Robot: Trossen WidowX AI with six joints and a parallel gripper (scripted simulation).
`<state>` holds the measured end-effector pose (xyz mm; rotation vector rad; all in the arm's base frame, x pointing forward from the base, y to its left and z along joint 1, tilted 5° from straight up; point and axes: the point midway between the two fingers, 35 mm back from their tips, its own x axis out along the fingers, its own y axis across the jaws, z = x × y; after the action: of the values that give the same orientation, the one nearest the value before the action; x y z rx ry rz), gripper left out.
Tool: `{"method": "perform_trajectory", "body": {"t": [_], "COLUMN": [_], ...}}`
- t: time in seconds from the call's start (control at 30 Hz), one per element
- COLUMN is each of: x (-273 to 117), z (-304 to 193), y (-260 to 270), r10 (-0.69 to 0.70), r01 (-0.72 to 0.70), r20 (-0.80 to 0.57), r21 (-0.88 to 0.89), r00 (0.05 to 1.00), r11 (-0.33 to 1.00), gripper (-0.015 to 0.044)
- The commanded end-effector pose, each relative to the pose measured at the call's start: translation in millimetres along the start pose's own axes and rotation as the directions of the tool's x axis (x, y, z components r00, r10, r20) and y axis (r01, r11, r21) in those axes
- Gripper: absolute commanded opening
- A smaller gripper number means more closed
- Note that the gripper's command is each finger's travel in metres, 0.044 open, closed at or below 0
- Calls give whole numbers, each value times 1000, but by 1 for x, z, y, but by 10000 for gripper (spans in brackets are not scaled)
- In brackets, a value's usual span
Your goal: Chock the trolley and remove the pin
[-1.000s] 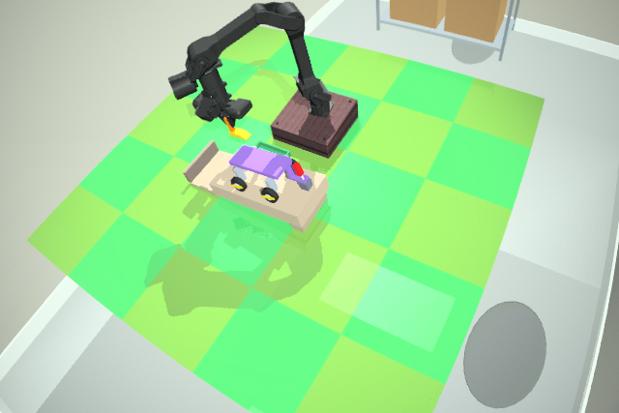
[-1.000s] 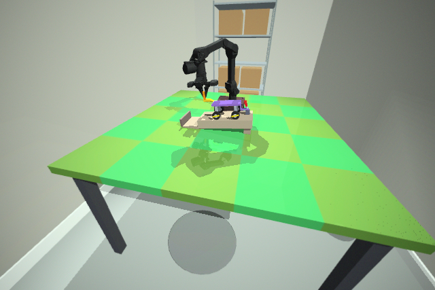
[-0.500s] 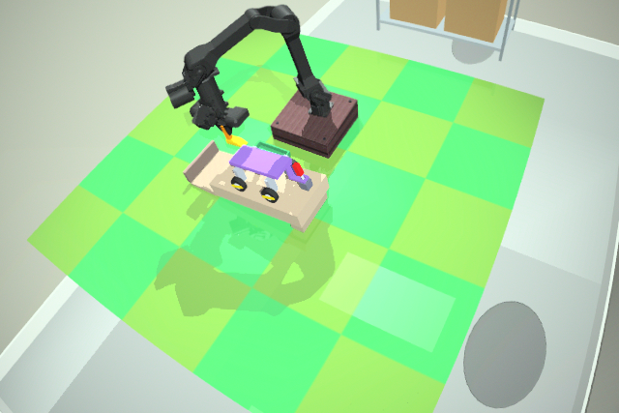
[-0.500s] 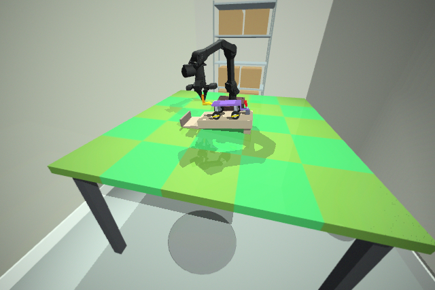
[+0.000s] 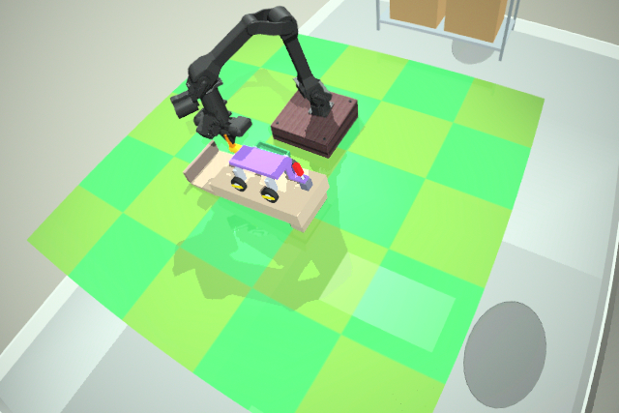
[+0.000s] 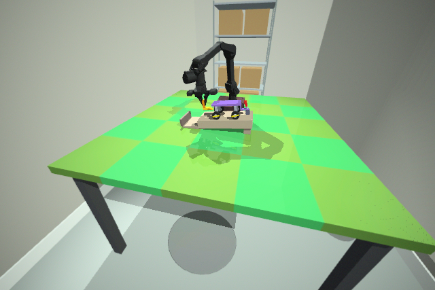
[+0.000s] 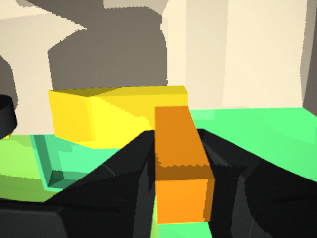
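Yellow chock with orange handle between fingers of black gripper, clamped by handle, yellow body projecting ahead of fingertips. Purple four-wheeled trolley just beside gripper, on beige ramp. Red-headed stop pin at trolley's far end from gripper.
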<state>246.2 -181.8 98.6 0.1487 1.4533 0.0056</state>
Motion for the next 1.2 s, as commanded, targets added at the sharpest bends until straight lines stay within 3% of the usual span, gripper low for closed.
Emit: {"method": "perform_trajectory", "body": {"t": [0.0,1.17], "x": [12,16], "z": [-1,1], "y": [2,25], "r10": [9,11], "r01": [-9,-11], "r20": [-6,-5], "r21": [5,5], "r00": [1000,1000], "r11": [1000,1000], "gripper": [0,0]}}
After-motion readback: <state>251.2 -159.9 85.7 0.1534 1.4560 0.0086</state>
